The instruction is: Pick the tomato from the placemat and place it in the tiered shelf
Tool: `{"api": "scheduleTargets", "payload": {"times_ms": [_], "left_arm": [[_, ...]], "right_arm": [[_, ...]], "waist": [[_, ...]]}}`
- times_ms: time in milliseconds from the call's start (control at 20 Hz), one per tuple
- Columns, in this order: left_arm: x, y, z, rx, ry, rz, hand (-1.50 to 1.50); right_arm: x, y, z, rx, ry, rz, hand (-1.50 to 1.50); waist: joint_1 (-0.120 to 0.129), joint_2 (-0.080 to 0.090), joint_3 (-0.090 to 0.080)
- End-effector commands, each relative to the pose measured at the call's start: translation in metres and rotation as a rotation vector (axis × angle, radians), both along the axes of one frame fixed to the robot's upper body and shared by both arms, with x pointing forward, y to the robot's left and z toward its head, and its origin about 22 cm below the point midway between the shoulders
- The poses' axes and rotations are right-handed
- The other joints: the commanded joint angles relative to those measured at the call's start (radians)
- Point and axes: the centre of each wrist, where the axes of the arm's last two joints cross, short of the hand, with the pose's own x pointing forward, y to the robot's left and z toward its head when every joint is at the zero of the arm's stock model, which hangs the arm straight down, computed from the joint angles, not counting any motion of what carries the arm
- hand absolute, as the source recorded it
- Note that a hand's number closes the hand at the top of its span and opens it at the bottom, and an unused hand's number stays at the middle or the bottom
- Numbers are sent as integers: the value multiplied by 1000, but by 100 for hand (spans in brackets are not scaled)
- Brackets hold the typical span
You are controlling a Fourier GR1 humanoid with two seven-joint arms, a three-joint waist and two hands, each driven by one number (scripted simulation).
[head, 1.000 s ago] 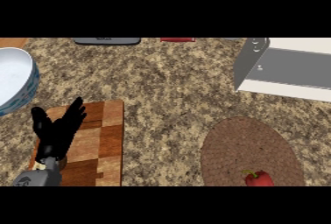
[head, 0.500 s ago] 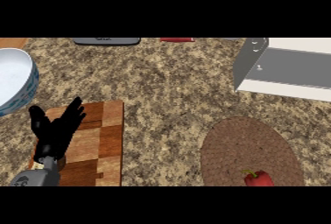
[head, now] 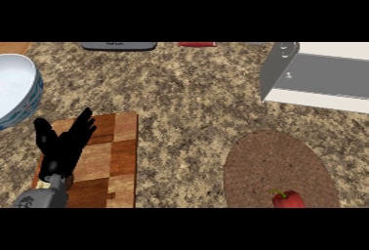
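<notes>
The small red tomato with a green stem (head: 287, 199) is seen lying on the brown oval woven placemat (head: 277, 161), at the mat's near edge, low in the head view and right of centre. It is partly cut off by the lower limit of the view. Nothing is touching it.

The white and grey tiered shelf (head: 324, 75) is found at the upper right of the speckled brown granite counter (head: 194, 97), well apart from the tomato, with the bare far part of the placemat between them. Its grey metal side panel is angled toward the counter's middle.

The black left hand (head: 63, 144) is shown at the lower left, on its grey forearm (head: 43, 197). Its fingers are straight and held apart from the thumb, pointing up; nothing is held. It is positioned over the left part of the rectangular chequered wooden cutting board (head: 104, 161).

The right hand is not seen in the view.

A large white bowl with a blue patterned outside (head: 18, 88) is placed at the left edge, just beyond the cutting board's far corner. At the far edge of the counter, a dark grey flat object (head: 119, 46) and a red object (head: 197, 44) are partly shown; what they are cannot be told.
</notes>
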Motion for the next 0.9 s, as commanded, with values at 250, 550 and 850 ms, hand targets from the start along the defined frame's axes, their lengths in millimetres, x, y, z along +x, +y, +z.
{"api": "scheduleTargets", "payload": {"times_ms": [250, 550, 850], "left_arm": [[-13, 13, -17, -9, 64, 28, 0], [-15, -13, -25, -22, 76, 21, 0], [-3, -2, -11, -17, 34, 0, 0]], "right_arm": [[-57, -79, 5, 119, -89, -291, -150], [-114, -132, 10, 215, -91, -299, -150], [-149, -162, -4, 191, -76, -233, -150]], "waist": [[1, 10, -6], [-4, 10, -5], [2, 14, -4]]}}
